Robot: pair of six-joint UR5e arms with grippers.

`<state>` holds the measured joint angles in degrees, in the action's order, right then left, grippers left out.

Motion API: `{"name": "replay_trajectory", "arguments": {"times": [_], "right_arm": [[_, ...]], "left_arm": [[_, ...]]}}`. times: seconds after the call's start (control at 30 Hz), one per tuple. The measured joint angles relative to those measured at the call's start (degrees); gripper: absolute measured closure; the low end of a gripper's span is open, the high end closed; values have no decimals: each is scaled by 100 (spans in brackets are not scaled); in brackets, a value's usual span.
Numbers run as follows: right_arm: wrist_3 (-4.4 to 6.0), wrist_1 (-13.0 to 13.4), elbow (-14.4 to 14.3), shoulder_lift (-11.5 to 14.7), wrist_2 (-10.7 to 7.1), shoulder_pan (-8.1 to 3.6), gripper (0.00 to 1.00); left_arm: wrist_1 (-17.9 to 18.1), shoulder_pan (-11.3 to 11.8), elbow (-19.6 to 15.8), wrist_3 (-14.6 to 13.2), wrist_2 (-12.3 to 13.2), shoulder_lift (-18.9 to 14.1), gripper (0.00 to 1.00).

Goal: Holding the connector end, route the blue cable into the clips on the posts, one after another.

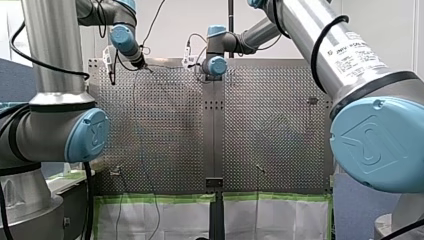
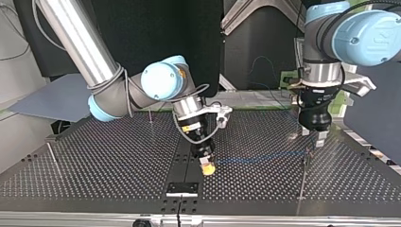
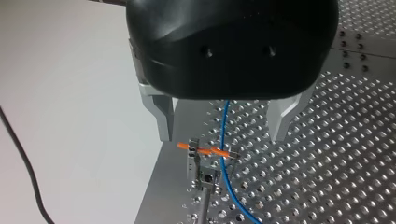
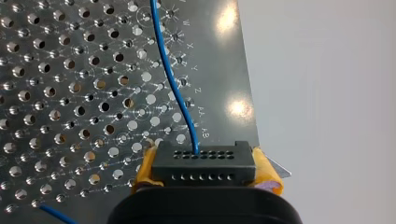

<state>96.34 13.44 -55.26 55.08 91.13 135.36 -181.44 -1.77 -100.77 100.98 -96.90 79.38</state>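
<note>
- the right gripper (image 2: 207, 165) pinches a black, boxy connector (image 4: 203, 167) with two rows of small round holes, clamped between soft yellow pads (image 4: 145, 169)
- a thin, smooth blue cable (image 4: 173, 88) leaves the connector's upper row and curves over the shiny perforated metal table (image 4: 70, 93)
- in the top view you can follow the cable running low across the table to the slim post (image 3: 202, 205) under the left gripper (image 3: 223, 134)
- its blunt metal fingers (image 3: 163, 116) stand spread, touching nothing, with the cable passing between them
- the cable crosses an orange piece (image 3: 219, 151) on the post's clip (image 3: 194, 156); you can't tell whether it sits inside
- the black housing hides the cable's upper stretch there
</note>
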Motion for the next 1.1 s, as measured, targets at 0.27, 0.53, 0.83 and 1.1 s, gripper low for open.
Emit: {"name": "replay_trajectory", "arguments": {"times": [0.27, 0.53, 0.83, 1.1], "right_arm": [[2, -15, -1, 0, 2, -4, 100], [15, -24, -2, -4, 2, -6, 100], [17, -55, -1, -9, 2, -6, 100], [17, -91, -3, -10, 2, -6, 100]], "left_arm": [[18, -122, 1, -446, -252, 15, 2], [113, -179, 1, -699, -264, 18, 2], [345, -222, 49, -899, -277, 70, 2], [362, -240, 61, -912, -326, 146, 2]]}}
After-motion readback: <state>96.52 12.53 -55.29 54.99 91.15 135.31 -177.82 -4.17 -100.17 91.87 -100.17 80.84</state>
